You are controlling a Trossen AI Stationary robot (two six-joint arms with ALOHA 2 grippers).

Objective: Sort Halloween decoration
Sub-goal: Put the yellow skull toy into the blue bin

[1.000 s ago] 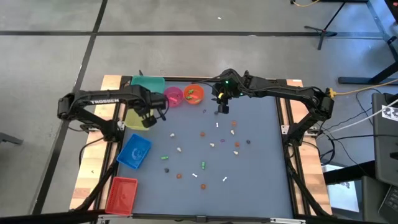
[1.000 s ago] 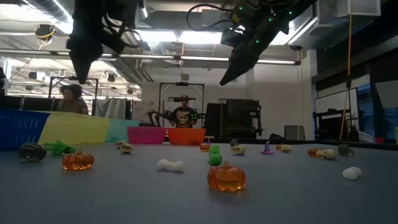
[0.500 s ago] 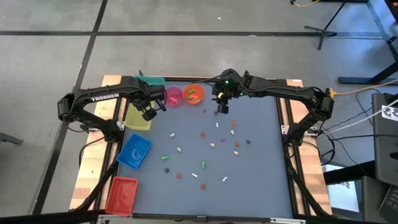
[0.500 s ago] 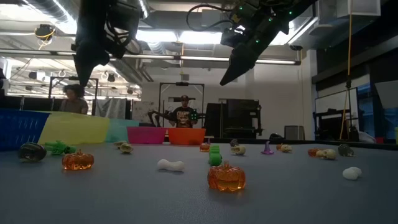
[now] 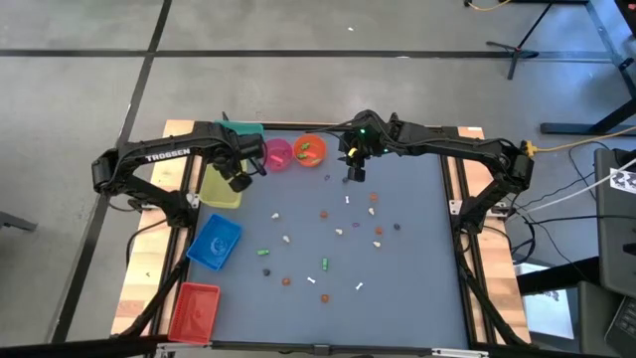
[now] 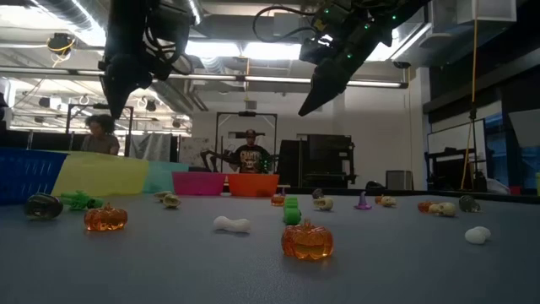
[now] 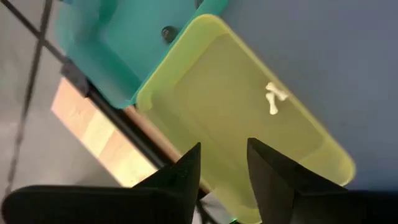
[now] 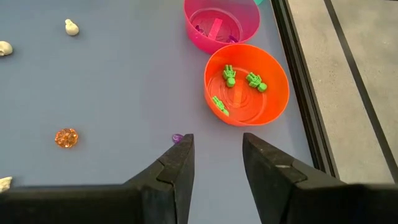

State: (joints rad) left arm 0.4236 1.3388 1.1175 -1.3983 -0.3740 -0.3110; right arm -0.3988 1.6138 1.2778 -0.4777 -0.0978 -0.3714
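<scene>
Left gripper: the left gripper point(image 5: 238, 179) hangs above the yellow bin point(image 5: 221, 191) at the table's far left; in its wrist view the fingers point(image 7: 186, 168) stand apart with nothing between them.
Yellow bin: it holds two white bones point(image 7: 274, 98), lying loose on the bin floor.
Teal bin: the teal bin point(image 7: 118, 46) sits just beside the yellow bin, with two small dark trinkets point(image 7: 168, 33) in it.
Right gripper: the right gripper point(image 5: 354, 175) hangs over the far middle of the table point(image 5: 417, 298), near the two bowls; its fingers point(image 8: 177, 168) are parted and hold nothing.
Orange bowl: the orange bowl point(image 8: 273, 99) holds three green skeleton figures point(image 8: 229, 75).
Pink bowl: the pink bowl point(image 8: 205, 37) stands just beside the orange bowl, with small purple pieces in it.
Loose trinkets: most of the decorations point(image 5: 338, 231) are scattered over the middle of the table, well apart from one another, in white, orange, green and dark colours.
Near the right gripper: a tiny purple piece point(image 8: 177, 137) lies on the table close to the orange bowl, and an orange pumpkin point(image 8: 66, 137) lies farther off.
Front of the table: an orange pumpkin point(image 6: 307, 240), a white bone point(image 6: 231, 224) and a second pumpkin point(image 6: 105, 217) lie nearest the low camera.
Other bins: a blue bin point(image 5: 215, 242) and a red bin point(image 5: 195, 310) stand along the left edge.
Room: a person point(image 6: 249, 156) stands far behind the table.
</scene>
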